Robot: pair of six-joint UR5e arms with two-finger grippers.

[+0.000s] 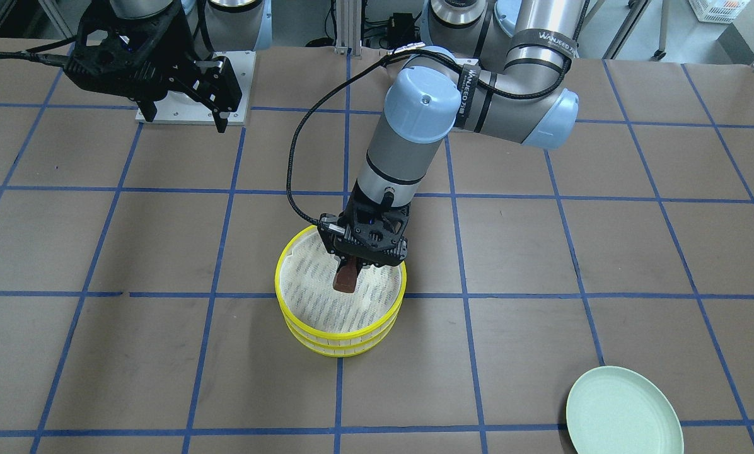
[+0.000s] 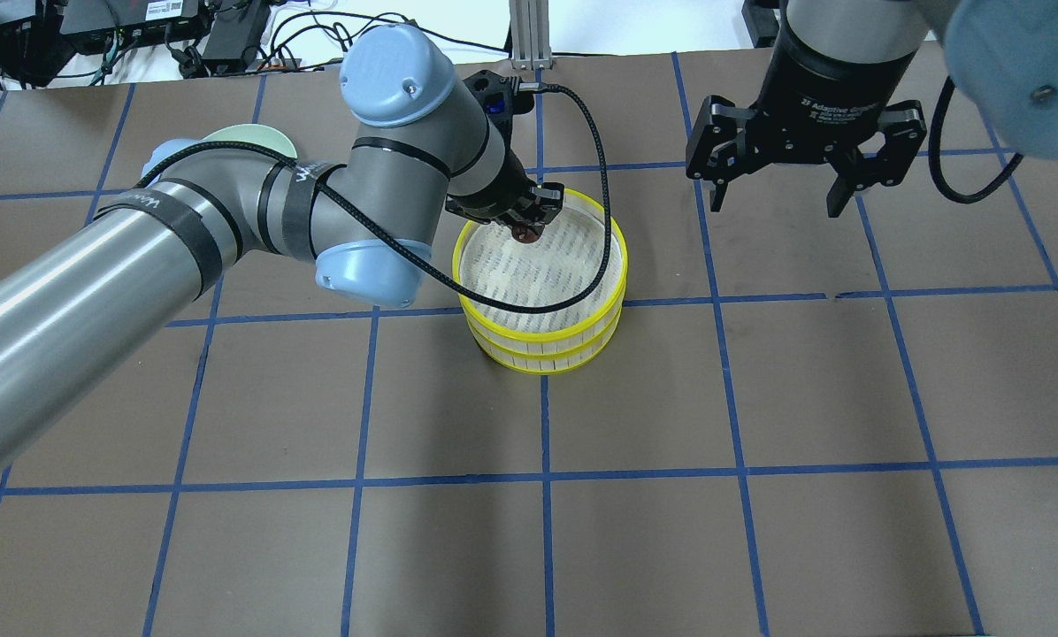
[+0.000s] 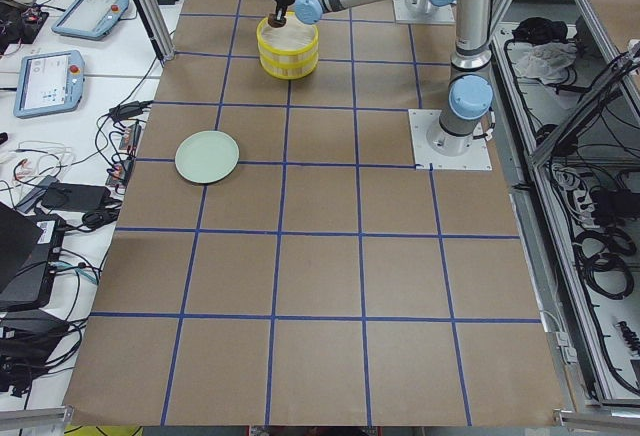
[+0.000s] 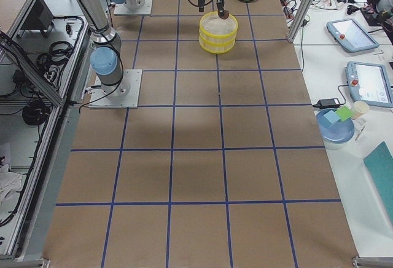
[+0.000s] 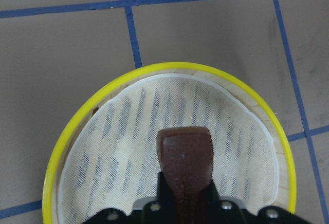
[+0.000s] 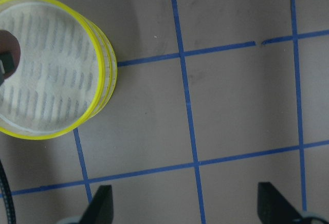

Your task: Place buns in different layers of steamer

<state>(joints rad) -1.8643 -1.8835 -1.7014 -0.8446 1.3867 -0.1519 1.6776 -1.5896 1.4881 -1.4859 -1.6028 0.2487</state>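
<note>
Two yellow-rimmed steamer trays (image 1: 341,328) stand stacked mid-table; the stack also shows in the overhead view (image 2: 542,341). My left gripper (image 1: 352,268) is shut on the dark reddish-brown bun (image 1: 346,278) and holds it just above the top tray's white slatted bottom (image 5: 123,147), near the tray's middle. The bun shows in the left wrist view (image 5: 184,157) and in the overhead view (image 2: 525,234). My right gripper (image 2: 775,202) is open and empty, raised well to the side of the stack. The cream-white bun is hidden.
A pale green plate (image 1: 623,413) lies at the table edge on my left side, and also shows in the exterior left view (image 3: 207,156). Brown table cover with a blue tape grid (image 2: 547,478). The right arm's base plate (image 1: 191,113) is behind the right gripper.
</note>
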